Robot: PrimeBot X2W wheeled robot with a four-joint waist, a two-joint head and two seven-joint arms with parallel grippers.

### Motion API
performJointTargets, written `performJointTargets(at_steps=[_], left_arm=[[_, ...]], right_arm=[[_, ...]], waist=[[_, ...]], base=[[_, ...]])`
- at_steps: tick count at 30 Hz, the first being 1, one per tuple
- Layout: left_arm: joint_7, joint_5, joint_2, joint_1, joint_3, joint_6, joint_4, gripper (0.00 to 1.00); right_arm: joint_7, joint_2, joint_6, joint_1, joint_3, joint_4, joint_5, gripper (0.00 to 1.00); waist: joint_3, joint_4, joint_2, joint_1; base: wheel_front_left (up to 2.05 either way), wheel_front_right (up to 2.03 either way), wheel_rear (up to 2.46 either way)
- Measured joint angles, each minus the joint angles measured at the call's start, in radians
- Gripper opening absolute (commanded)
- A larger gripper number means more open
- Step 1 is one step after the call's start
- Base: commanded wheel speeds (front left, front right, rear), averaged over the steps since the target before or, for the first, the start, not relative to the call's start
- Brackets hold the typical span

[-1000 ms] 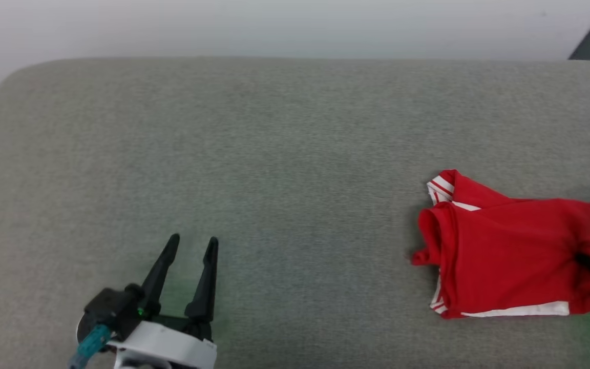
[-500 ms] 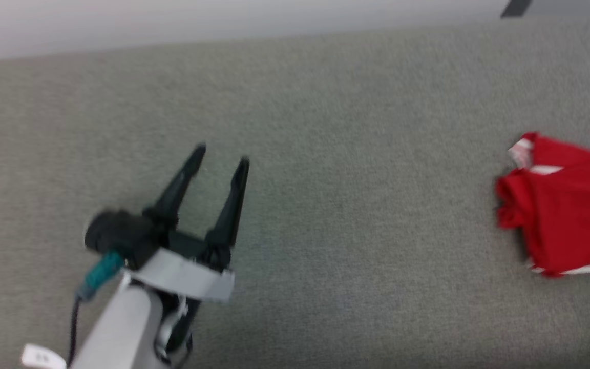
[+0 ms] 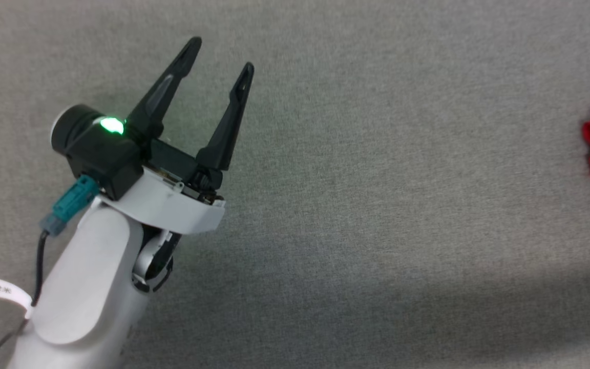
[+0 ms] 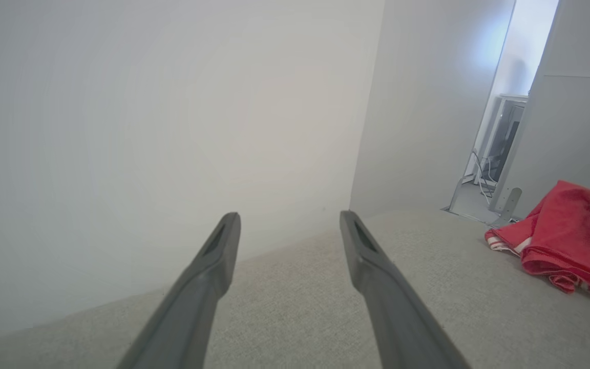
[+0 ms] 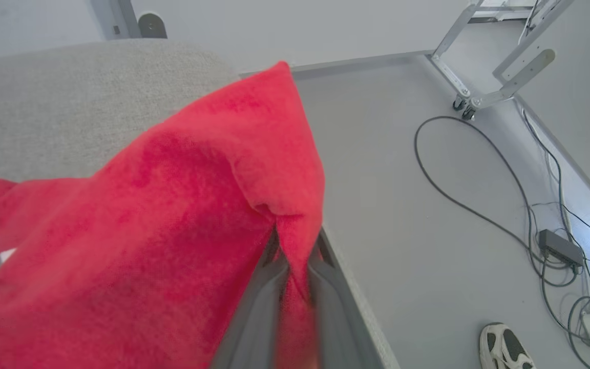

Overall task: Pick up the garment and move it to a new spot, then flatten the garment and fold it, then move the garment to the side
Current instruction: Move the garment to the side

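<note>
Pinching a fold of the garment [image 5: 172, 205] between its two dark fingers, the right pincer [image 5: 297, 243] is pressed almost together on the red cloth. The cloth rises in a peak over the fingertips and spreads away to the left of the right wrist view. Beneath it lies the grey fabric-covered surface [image 5: 69, 102], and the gripped part sits close to that surface's edge. Past the edge is a pale floor [image 5: 402, 205] with a looping black cable [image 5: 443, 189], a wheeled metal frame [image 5: 479, 87] and a person's shoe [image 5: 505, 348]. The left pincer [image 3: 222, 54] is well apart from the garment, spread wide with nothing between its fingers, above bare grey surface. A green light [image 3: 110, 124] glows on its dark body, and a teal connector [image 3: 69, 202] plugs in beside the white forearm. In the head view the garment reaches in at the right edge, red with a bit of striped trim. From the left wrist view it lies heaped on the surface at the right, before a plain wall [image 4: 172, 128].
</note>
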Motion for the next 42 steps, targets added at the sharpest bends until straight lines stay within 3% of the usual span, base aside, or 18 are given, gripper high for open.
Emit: performJointTargets(at_steps=[11, 13, 14, 19, 25, 34, 42], left_arm=[[0.0, -0.003, 0.018, -0.012, 0.0, 0.0, 0.005, 1.0], [0.0, -0.003, 0.018, 0.005, 0.012, 0.0, 0.007, 1.0], [0.0, -0.003, 0.019, 0.014, 0.018, 0.0, 0.008, 1.0], [0.0, -0.003, 0.01, 0.076, 0.049, 0.0, 0.023, 1.0], [0.0, -0.003, -0.047, 0.169, 0.09, 0.0, 0.05, 1.0], [0.0, 0.013, -0.113, 0.383, 0.161, 0.0, 0.127, 1.0], [0.0, 0.042, -0.161, 0.5, 0.229, 0.0, 0.167, 1.0]], right_arm=[[-0.167, 0.039, 0.0, -0.143, 0.037, 0.225, -0.148, 0.0], [-0.191, 0.044, 0.0, -0.146, 0.057, 0.249, -0.165, 0.49], [-0.199, 0.048, 0.0, -0.148, 0.066, 0.261, -0.171, 1.0], [-0.232, 0.053, 0.0, -0.154, 0.112, 0.295, -0.17, 1.0], [-0.252, 0.056, 0.0, -0.102, 0.211, 0.27, -0.149, 1.0], [-0.338, 0.166, 0.0, 0.06, 0.401, 0.128, -0.075, 1.0], [-0.424, 0.244, 0.0, 0.151, 0.469, 0.038, -0.015, 1.0]], waist=[[0.034, 0.023, 0.0, 0.0], [0.025, 0.023, 0.0, 0.0], [0.019, 0.022, 0.0, 0.0], [-0.022, 0.02, 0.0, 0.0], [-0.091, 0.026, 0.0, 0.0], [-0.223, 0.061, 0.0, 0.0], [-0.327, 0.117, 0.0, 0.0]], base=[[0.0, 0.0, 0.0], [0.0, 0.0, 0.0], [0.0, 0.0, 0.0], [0.0, 0.0, 0.0], [0.0, 0.0, 0.0], [0.0, 0.0, 0.0], [0.0, 0.0, 0.0]])
